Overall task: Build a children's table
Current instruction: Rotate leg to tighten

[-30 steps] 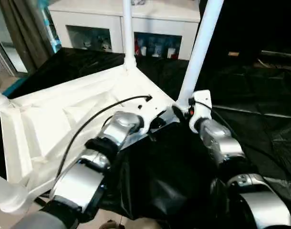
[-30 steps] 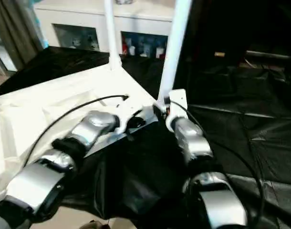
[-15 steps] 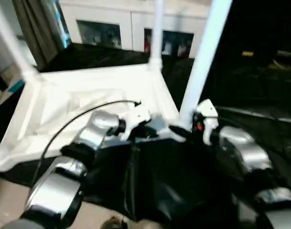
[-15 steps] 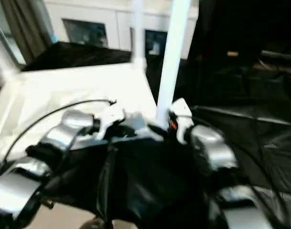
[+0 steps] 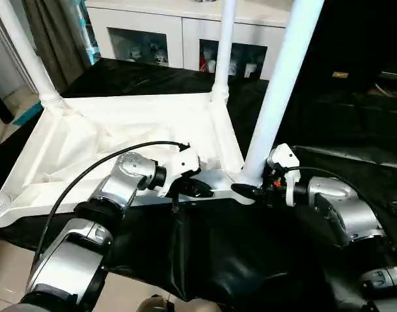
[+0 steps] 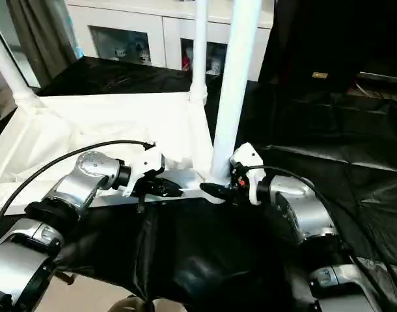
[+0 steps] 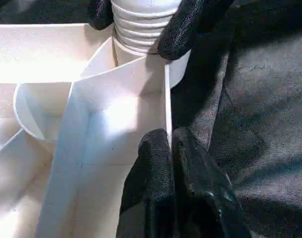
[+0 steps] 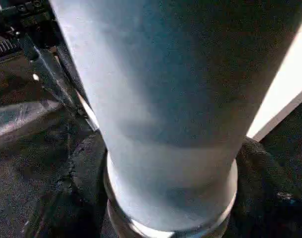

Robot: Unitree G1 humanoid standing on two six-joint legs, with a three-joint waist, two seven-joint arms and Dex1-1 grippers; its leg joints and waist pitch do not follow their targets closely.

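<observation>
Four table legs (image 5: 284, 84) upright (one tabletop (image 5: 120, 133)).

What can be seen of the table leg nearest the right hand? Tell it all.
The nearest leg is a smooth white plastic tube, widening downward, upright in the near corner socket of the upside-down tabletop. Ribbed rings circle its base. The right hand has a black finger on each side of that base; the left hand is shut on the tabletop's rim beside it.

The children's table (image 5: 130, 123), all white, lies inverted on black sheeting; ribbed underside up, legs (apparently four) upright in corner sockets.
</observation>
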